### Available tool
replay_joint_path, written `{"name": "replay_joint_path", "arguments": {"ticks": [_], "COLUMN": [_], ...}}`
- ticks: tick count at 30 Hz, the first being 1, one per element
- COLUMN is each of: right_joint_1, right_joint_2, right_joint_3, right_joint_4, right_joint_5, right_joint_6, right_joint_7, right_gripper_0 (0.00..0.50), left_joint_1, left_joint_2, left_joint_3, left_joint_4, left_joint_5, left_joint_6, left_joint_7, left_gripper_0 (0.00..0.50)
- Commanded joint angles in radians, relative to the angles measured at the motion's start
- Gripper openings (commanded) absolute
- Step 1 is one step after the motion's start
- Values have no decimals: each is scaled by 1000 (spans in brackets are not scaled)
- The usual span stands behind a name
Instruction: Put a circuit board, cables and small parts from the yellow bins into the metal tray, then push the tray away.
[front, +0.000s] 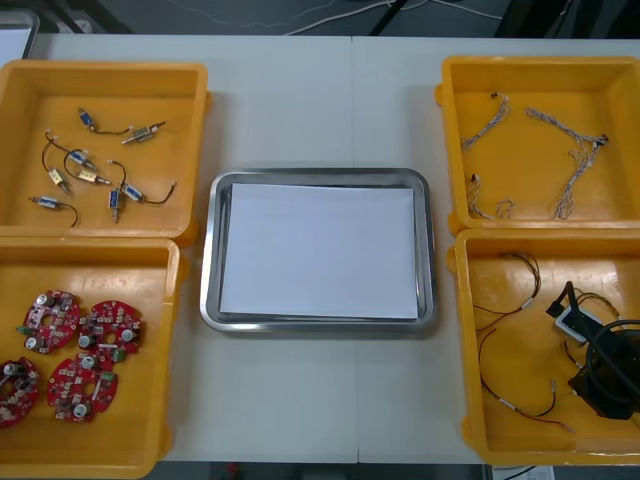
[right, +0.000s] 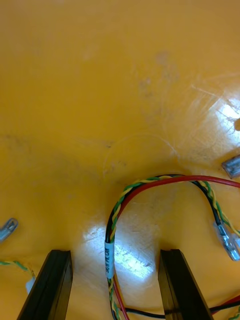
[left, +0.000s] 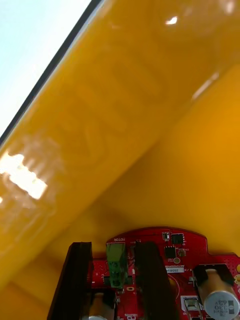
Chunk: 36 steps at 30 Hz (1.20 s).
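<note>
The right pincer (right: 115, 252) is down inside the near right bin (front: 465, 350), its black fingers (right: 52, 285) released and standing wide apart just over the bin floor. A red and yellow cable (right: 150, 182) loops across in front of them, and one strand of it runs back between the two fingers without touching either. The left pincer (left: 115, 245) is in the near left bin (left: 125, 100), drawn in close about the green connector block (left: 117, 265) of a round red circuit board (left: 165, 247), closing to grasp the board by that block beside the bin's sloping wall. In the front view, round red boards (front: 110, 328) lie flat on the floor of that bin. The far left bin (front: 190, 150) holds small metal parts (front: 85, 170), and the far right bin (front: 450, 150) holds pale twisted cables (front: 580, 150). The metal tray (front: 318, 176), white inside, sits in the middle of the tabletop (front: 300, 100) between the bins with nothing in it.
</note>
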Motion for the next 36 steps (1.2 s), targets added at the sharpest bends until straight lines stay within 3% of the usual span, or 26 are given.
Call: {"name": "replay_joint_path", "arguments": {"ticks": [1, 3, 4, 5, 6, 7, 8, 9, 22, 34, 36], "right_joint_1": [27, 27, 27, 27, 27, 27, 27, 26, -22, -106, -125], "right_joint_2": [19, 25, 28, 31, 32, 32, 34, 32, 32, 34, 37], "right_joint_3": [25, 25, 25, 25, 25, 25, 25, 25, -25, -176, -214], "right_joint_4": [-9, -9, -9, -9, -9, -9, -9, -9, -15, -155, -172], "right_joint_5": [26, 32, 37, 38, 38, 38, 37, 37, 1, -65, -108], "right_joint_6": [-12, -12, -10, -12, -10, -12, -10, -12, 34, 341, 398], "right_joint_7": [-46, -46, -47, -49, -49, -50, -53, -55, -47, -41, -39], "right_gripper_0": [500, 500, 470, 365, 293, 112, 12, 0, 0, 0, 0], "left_joint_1": [-14, -14, -14, -14, -14, -14, -14, -16, -24, -39, -47], "left_joint_2": [-14, -14, -14, -13, -14, -13, -14, -13, -13, -13, -11], "left_joint_3": [-15, -17, -17, -17, -18, -18, -18, -18, 3, 51, 74], "left_joint_4": [4, 7, 7, 7, 7, 7, 7, 7, -19, -114, -148], "left_joint_5": [-14, -14, -14, -14, -14, -14, -16, -14, 3, 16, 19], "left_joint_6": [-5, -5, -5, -4, -5, -5, -4, -5, 42, 157, 203], "left_joint_7": [-91, -94, -94, -94, -94, -93, -91, -91, -110, -110, -110], "left_gripper_0": [286, 282, 229, 173, 144, 81, 22, 0, 0, 0, 0]}}
